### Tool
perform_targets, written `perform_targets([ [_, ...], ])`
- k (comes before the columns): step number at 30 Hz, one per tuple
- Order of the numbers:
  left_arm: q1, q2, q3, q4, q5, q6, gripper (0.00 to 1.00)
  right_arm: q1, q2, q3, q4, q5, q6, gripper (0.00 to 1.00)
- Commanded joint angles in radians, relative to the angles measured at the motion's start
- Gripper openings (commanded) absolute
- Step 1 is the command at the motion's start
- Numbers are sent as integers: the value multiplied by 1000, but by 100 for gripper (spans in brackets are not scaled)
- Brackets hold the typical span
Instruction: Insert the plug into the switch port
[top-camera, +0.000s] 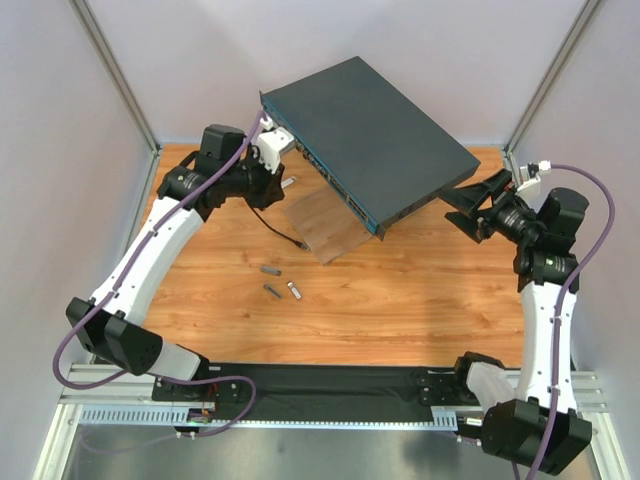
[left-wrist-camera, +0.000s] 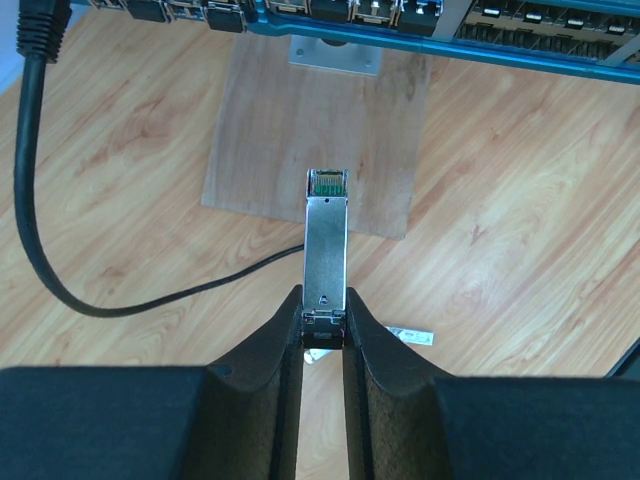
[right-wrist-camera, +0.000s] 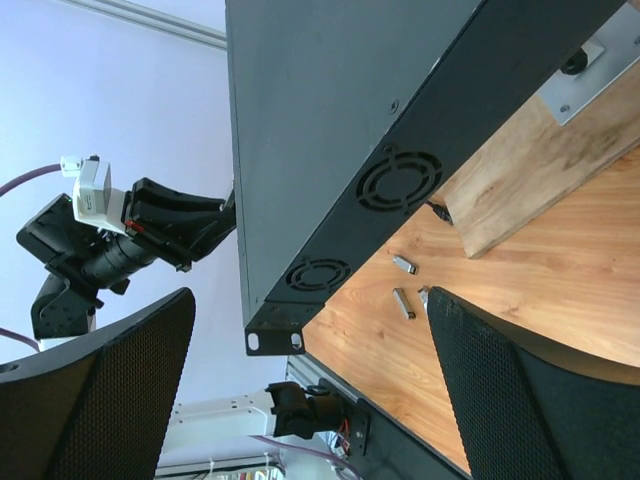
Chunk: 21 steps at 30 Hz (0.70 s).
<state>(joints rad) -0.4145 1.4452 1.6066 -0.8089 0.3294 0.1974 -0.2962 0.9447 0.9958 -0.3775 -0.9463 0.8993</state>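
The switch is a flat dark grey box propped on a slant, its teal front edge lined with ports. The plug, a slim silver module, juts forward from my left gripper, which is shut on its rear end. Its tip points at the port row, still a gap short of it. From above, my left gripper sits by the switch's left front corner. My right gripper is wide open at the switch's right end, whose vented side and corner bracket lie ahead of its fingers.
A pale wooden board lies under the switch's front. A black cable runs from a left port across the table. Three loose modules lie on the wood-grain table. Frame posts and white walls surround the workspace.
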Motion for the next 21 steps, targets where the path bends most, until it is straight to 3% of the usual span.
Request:
perform_targets([
  [1, -6, -19, -16, 57, 30, 14, 0, -3, 25, -32, 170, -39, 56, 100],
  [16, -9, 104, 92, 45, 10, 65, 0, 83, 158, -151, 517, 47, 162, 100],
  [21, -10, 107, 84, 92, 22, 40, 0, 98, 169, -184, 555, 73, 182, 97],
])
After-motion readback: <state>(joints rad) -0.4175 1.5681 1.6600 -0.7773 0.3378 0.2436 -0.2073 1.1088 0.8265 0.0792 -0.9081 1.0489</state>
